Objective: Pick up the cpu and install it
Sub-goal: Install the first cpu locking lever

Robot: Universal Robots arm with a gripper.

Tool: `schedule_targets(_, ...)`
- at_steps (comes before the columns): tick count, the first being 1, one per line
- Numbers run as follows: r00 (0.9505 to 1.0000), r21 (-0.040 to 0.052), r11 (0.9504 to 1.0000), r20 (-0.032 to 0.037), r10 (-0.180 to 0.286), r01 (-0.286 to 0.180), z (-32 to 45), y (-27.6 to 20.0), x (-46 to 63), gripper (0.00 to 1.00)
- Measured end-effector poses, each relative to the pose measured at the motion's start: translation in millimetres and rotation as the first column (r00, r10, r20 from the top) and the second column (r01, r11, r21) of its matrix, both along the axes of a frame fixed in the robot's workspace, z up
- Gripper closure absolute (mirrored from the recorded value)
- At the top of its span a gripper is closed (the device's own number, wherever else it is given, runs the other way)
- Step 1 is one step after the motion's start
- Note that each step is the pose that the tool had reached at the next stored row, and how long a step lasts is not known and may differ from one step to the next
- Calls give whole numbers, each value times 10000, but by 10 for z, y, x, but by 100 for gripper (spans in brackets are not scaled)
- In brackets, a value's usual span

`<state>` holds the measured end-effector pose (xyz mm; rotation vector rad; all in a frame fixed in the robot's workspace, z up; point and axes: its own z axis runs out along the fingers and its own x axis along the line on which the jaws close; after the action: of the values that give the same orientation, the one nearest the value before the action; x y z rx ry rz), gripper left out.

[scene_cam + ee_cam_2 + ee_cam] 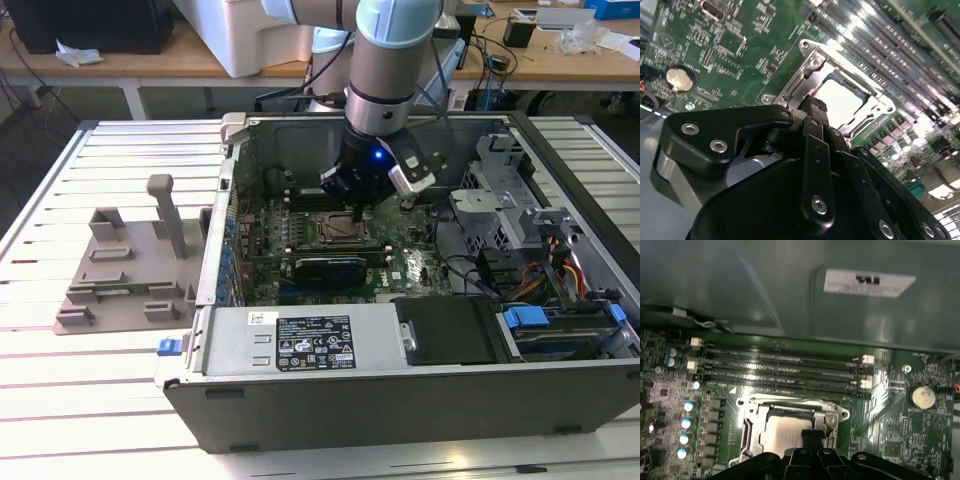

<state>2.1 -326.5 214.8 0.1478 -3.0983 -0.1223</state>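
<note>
Your end effector (pixel 357 207) hangs down inside the open computer case (pixel 400 400) lying on the slatted bench (pixel 100 380), its tip low over the middle of the green motherboard (pixel 300 285). In both wrist views the cpu (pixel 785 432) sits flat in the metal-framed socket (pixel 747 427), its pale silvery top facing up, and the dark fingertips (pixel 812 107) stand right above its near edge, touching it or only just clear of it; you cannot tell which from these angles. In the second wrist view the end effector (pixel 812 112) shows its fingers drawn close together into one narrow dark tip, with nothing visibly pinched between them, though the exact gap is hidden by the fingers themselves. The cpu (pixel 837 100) lies directly beyond that tip, inside the frame. The memory slots (pixel 785 370) run beside the socket on its far side, and a round coin battery (pixel 922 396) sits off on the board, well apart from the tip. On the exterior view's left, the grey plastic tray (pixel 125 275) with its posts rests on the bench beside the case, well away from the arm.
</note>
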Motion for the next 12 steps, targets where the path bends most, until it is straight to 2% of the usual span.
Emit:
schedule_targets(1, 10000, 0, 10000, 4, 1, -1, 0, -15, -3, 89)
schedule_targets(2, 10000, -5, 10000, 29, -1, 1, 0, -51, -23, 89)
schedule_targets(4, 10000, -72, 10000, 59, 1, 0, 2, -63, -40, 89)
schedule_targets(6, 10000, -198, 9998, 84, 1, 1, 12, -65, -50, 89)
schedule_targets(7, 10000, -307, 9995, 96, 2, 1, 34, -66, -52, 89)
schedule_targets(9, 9999, -423, 9991, 107, 3, 2, 88, -65, -52, 89)
schedule_targets(11, 9999, -545, 9985, 112, 6, 0, 227, -64, -51, 89)
schedule_targets(12, 9999, -572, 9984, 112, 6, 1, 271, -64, -52, 89)
